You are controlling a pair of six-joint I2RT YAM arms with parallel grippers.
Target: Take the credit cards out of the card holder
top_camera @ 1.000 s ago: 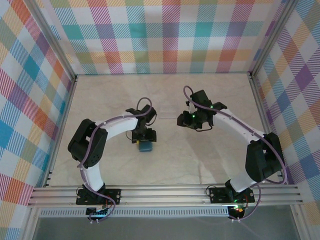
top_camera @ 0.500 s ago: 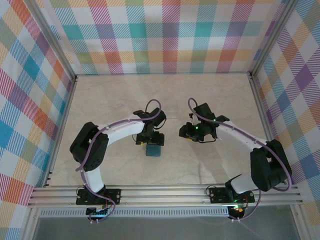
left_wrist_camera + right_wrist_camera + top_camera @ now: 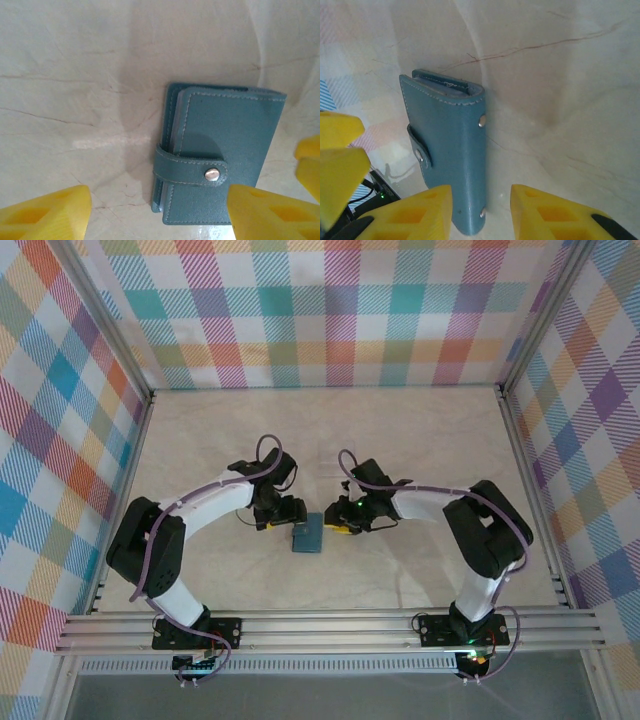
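The card holder [image 3: 307, 536], a closed teal wallet with its snap tab fastened, lies flat on the marbled table. My left gripper [image 3: 287, 522] sits just left of it and is open. In the left wrist view the card holder [image 3: 220, 160] lies ahead of my left gripper [image 3: 157, 212], its near right corner close to the right finger [image 3: 265, 215]. My right gripper [image 3: 341, 527] is at the holder's right side, also open. In the right wrist view the card holder [image 3: 450, 150] has its near spine corner between the spread fingers of my right gripper [image 3: 481, 200]. The credit cards are hidden inside.
Checked walls close off the table on three sides, and a metal rail [image 3: 330, 625] runs along the near edge. The two grippers face each other across the holder, a finger of the right gripper [image 3: 309, 160] showing in the left wrist view.
The holder ended up slightly further right on the table. My left gripper drew back to its left side. My right arm swung left and down until its gripper reached the holder's right side.
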